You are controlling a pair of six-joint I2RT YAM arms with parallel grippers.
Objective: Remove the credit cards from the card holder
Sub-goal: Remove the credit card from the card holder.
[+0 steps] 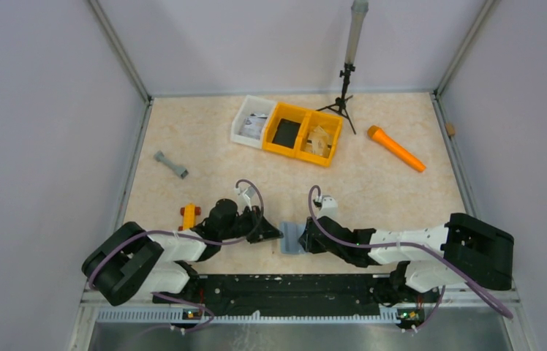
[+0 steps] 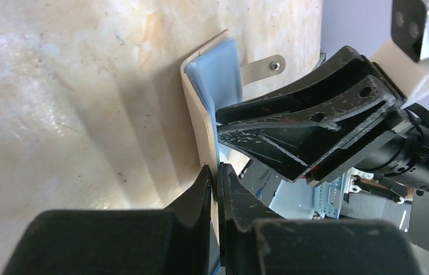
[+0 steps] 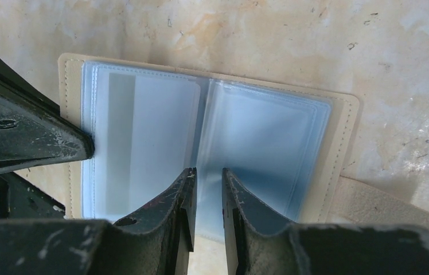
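Top view first: the card holder point(image 1: 292, 239) is held up off the counter point(image 1: 373, 183) right at the near edge, sandwiched between the two arms. The left claw point(image 1: 273, 234) is on its left edge and the right claw point(image 1: 306, 235) is coming in from the right. No loose cards anywhere on the counter that I can spot.

Left wrist cam: the left claw point(image 2: 215, 175) is squeezed nearly flat, and the tan cover edge of the card holder point(image 2: 215, 74) runs straight down between its fingers, so it looks like it's got the cover pinched. The bluish sleeves stick up beside it, with the right claw point(image 2: 222, 127) sitting right over them.

Right wrist cam: the card holder point(image 3: 143, 126) is spread open, clear plastic pockets on both halves. The right claw point(image 3: 207, 177) has just a narrow slot between its fingers, lined up with the middle fold. Honestly can't tell if it's got a sleeve or card in there or nothing at all.

So progress-wise I'd say early: holder's open and pinned, but no card is out. All the pulling is left to do.
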